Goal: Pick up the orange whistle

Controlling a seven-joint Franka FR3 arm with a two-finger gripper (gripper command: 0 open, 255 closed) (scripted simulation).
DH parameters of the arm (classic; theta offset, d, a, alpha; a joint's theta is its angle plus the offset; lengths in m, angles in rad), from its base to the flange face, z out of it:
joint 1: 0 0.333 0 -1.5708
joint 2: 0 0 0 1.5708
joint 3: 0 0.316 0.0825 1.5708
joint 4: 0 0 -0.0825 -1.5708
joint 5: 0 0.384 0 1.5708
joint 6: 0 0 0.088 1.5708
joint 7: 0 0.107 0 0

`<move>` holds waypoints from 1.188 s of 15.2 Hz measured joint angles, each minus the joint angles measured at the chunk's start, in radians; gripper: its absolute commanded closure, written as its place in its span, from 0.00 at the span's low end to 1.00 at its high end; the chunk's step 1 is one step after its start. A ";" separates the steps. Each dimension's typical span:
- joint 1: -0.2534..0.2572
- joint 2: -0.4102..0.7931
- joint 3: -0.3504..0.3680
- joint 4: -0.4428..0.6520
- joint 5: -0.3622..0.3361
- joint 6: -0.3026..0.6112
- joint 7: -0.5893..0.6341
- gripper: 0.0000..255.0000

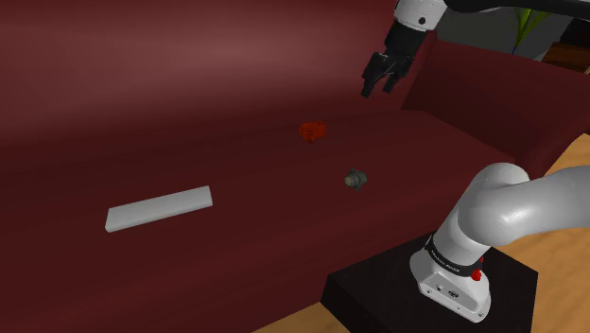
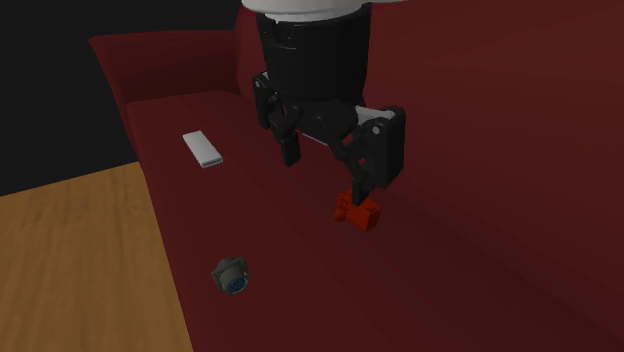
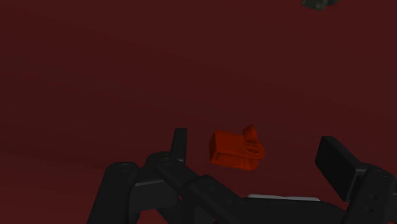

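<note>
One red-orange whistle (image 1: 312,131) lay mid-frame in the shoulder view, near one small grey object (image 1: 355,178), perhaps a fitting, and one white slab (image 1: 159,208) at lower left. The gripper (image 1: 377,90) hung with fingers (image 3: 180,145) spread, the whistle below and between them, untouched.

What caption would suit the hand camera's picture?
Open black two-finger gripper hovers over a small blocky orange-red whistle lying on a dark red surface.

red-orange whistle (image 3: 236,151), blk gripper (image 1: 377,89), maroon sofa (image 1: 189,113)
</note>
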 measured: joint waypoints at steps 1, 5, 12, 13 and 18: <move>0.000 0.000 0.000 0.000 0.000 0.000 0.000 0.00; -0.034 0.113 0.068 0.030 0.023 0.042 0.145 0.00; -0.112 0.387 0.191 0.133 0.042 0.111 0.477 0.00; -0.121 0.424 0.203 0.144 0.042 0.121 0.524 0.00; -0.162 0.656 0.253 0.269 0.021 0.153 0.760 0.00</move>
